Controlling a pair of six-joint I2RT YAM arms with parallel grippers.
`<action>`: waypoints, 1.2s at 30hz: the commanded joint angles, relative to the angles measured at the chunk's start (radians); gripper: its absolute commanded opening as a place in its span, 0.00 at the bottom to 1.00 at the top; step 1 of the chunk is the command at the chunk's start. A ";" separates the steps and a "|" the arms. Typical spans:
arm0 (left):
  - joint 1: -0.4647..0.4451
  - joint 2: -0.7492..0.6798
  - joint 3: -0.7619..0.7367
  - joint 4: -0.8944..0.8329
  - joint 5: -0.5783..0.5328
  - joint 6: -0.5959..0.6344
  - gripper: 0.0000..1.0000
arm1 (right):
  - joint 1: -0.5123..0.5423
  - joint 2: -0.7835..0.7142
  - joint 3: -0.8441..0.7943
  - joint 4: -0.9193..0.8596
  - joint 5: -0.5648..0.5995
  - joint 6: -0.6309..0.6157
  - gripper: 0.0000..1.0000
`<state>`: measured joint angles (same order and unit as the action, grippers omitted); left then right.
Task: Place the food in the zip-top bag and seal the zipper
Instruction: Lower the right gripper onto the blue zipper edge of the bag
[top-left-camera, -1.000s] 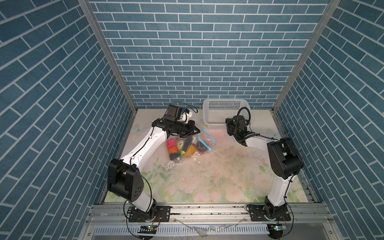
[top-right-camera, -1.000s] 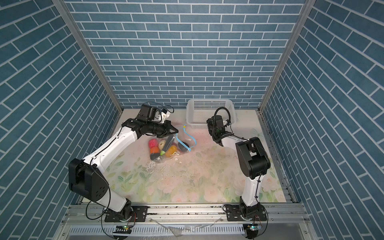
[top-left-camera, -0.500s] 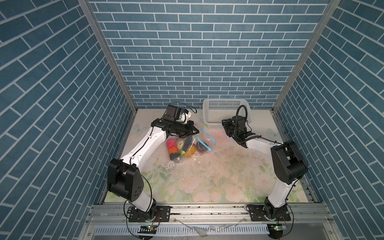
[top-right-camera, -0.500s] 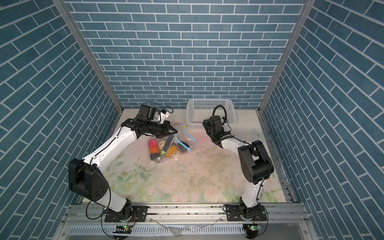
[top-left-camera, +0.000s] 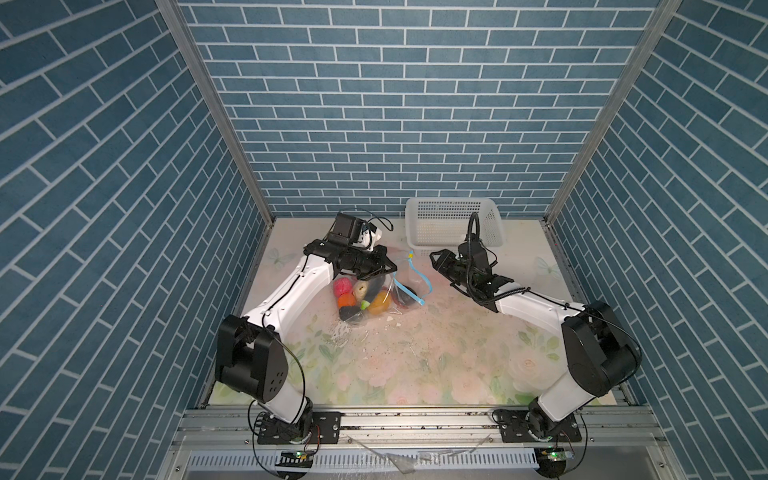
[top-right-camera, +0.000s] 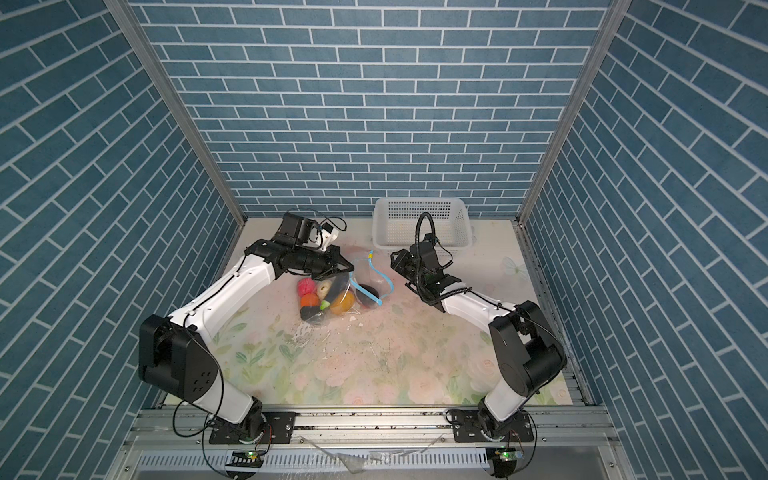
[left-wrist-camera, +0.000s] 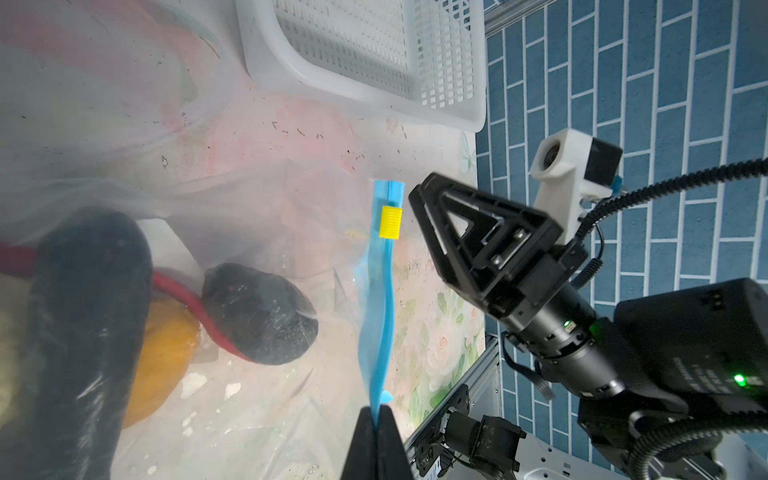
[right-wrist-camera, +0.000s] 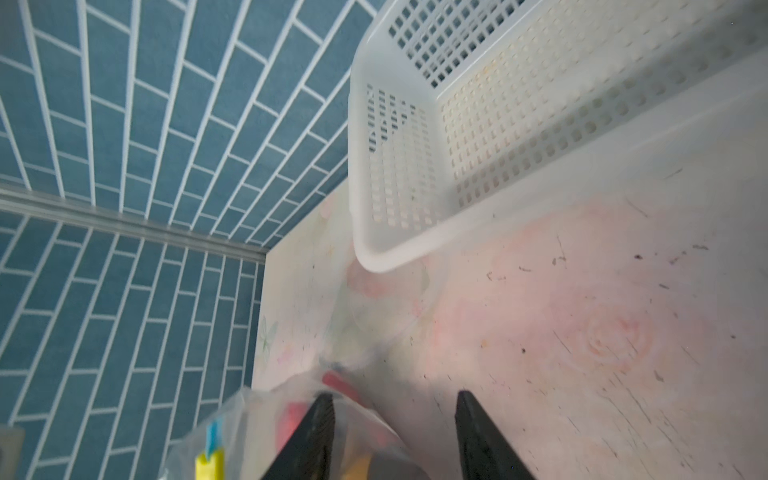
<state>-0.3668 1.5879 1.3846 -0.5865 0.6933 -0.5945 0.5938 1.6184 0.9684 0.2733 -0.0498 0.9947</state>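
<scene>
On surface (top-left-camera: 415, 353) between the arms lay zip-top bag (top-left-camera: 401, 277), food (top-left-camera: 360, 297) inside, white basket (top-left-camera: 453, 226) behind it. The left hand (left-wrist-camera: 376, 412) was clamped on one end of zipper (left-wrist-camera: 376, 316); right hand (top-left-camera: 435, 261) had fingers apart, empty, just beside yellow tab (left-wrist-camera: 390, 221).

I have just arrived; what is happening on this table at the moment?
The toy foods lie inside the clear bag. The left gripper is shut on one end of its blue zipper strip. The right gripper, open, hovers near the yellow tab at the other end, holding nothing. The bag looks not yet sealed.
</scene>
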 joint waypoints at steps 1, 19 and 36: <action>0.004 0.004 -0.005 -0.010 -0.010 0.011 0.00 | 0.003 -0.015 -0.030 0.019 -0.132 -0.087 0.49; 0.004 -0.019 -0.042 0.015 -0.005 0.005 0.00 | -0.001 0.006 -0.126 0.082 -0.344 -0.151 0.52; 0.004 -0.023 -0.046 0.016 -0.003 0.005 0.00 | -0.036 -0.043 -0.202 0.064 -0.335 -0.154 0.55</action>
<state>-0.3668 1.5875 1.3453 -0.5774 0.6937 -0.5949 0.5644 1.6238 0.7876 0.3481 -0.3786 0.8726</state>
